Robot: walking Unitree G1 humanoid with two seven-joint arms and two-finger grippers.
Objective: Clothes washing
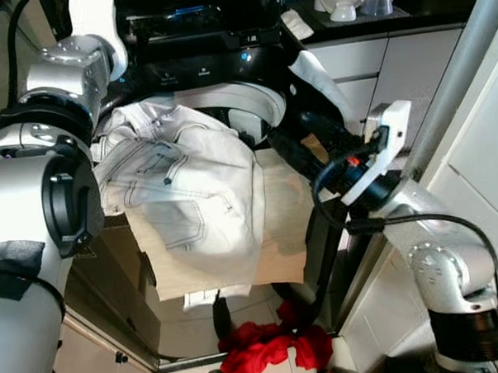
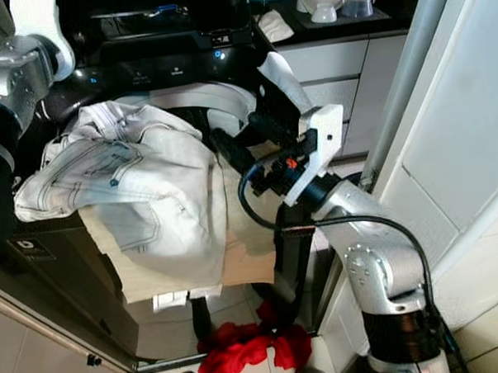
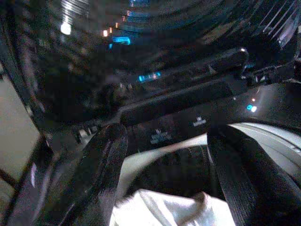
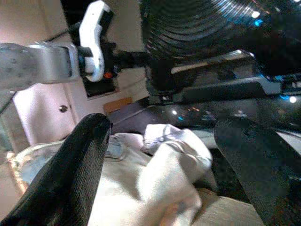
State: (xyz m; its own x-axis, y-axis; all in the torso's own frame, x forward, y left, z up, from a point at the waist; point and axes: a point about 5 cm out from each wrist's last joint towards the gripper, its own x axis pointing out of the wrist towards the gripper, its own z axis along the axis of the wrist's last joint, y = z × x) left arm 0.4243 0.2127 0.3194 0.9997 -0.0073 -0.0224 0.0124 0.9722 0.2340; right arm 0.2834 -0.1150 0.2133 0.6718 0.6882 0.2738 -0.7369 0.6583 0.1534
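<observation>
No text, brand or number can be read. Small white markings are seen on the washing machine's dark control panel [image 3: 178, 132], and a white label mark on the dark box-like side below the clothes, but all are too blurred to be made out.

Arms: silver metal, round joints with black rings.
Left arm [image 1: 35, 204]: big black round cap, black tape band lower down.
Right arm [image 1: 438, 265]: white plastic bracket at the wrist, black cable in a loop, small red-orange part.
Fingers [image 4: 70, 174]: long, black, finely ridged.
</observation>
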